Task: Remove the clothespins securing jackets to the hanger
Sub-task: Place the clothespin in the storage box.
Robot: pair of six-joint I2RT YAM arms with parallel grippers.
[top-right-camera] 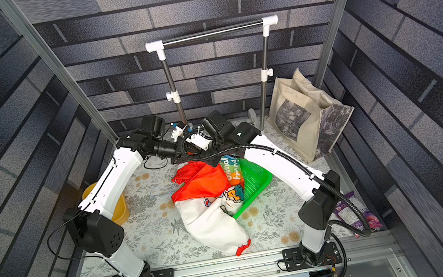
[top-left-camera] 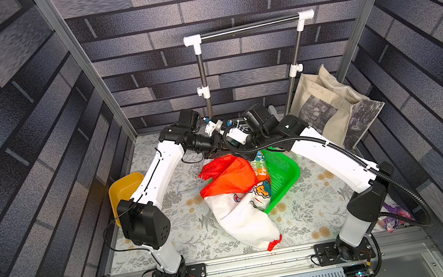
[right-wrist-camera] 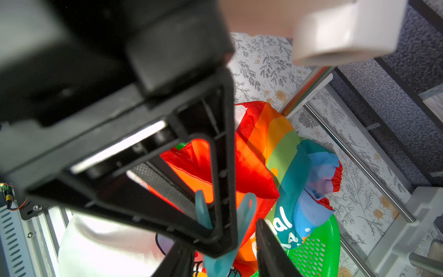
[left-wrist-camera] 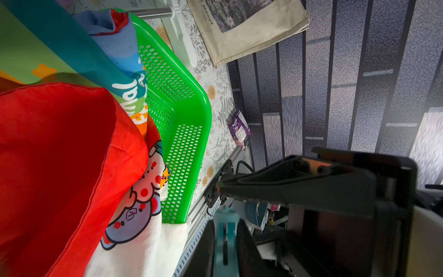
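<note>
Right wrist view: our right jaws stand spread astride the clothespin (right-wrist-camera: pixel 203 212) above the jacket (right-wrist-camera: pixel 254 172); left jaws, we cannot tell.

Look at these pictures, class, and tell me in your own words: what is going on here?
Two robot arms meet above a child's jacket, which lies crumpled on the table, partly in a green basket. Between the two hands is one teal clothespin, up in the air. The left hand looks shut on it, and the right hand has its jaws parted around it. It looks like a handover.
</note>
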